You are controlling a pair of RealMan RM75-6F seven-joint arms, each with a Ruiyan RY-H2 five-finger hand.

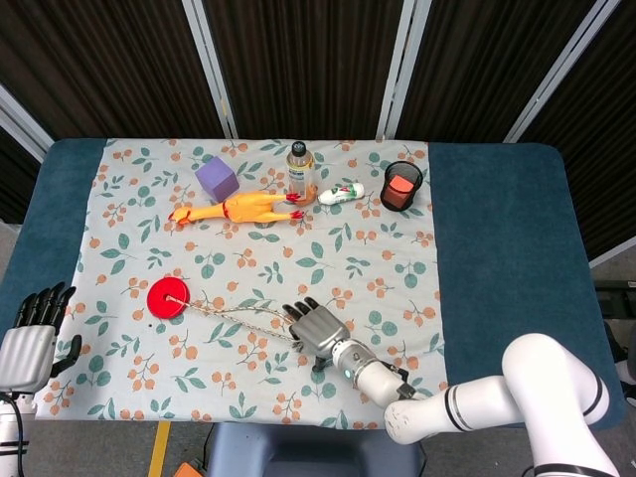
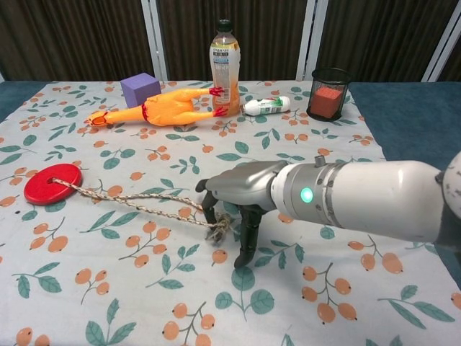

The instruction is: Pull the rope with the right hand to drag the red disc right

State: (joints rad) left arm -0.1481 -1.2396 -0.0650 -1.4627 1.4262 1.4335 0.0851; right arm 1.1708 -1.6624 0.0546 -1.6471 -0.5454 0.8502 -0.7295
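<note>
Covering the blue table (image 1: 497, 229), a floral cloth (image 1: 378, 248) bears right-hand fingers (image 2: 210, 202) closing around rope (image 2: 130, 197).

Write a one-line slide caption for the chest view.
Right hand closes around the rope end, its line running left to the red disc.

We see both views evenly and brightly lit from above — shadows are soft and short. The right hand (image 2: 241, 189) shows a mild sheen and a glowing green lamp. Focus is sharp — the curtains behind stay dark.
</note>
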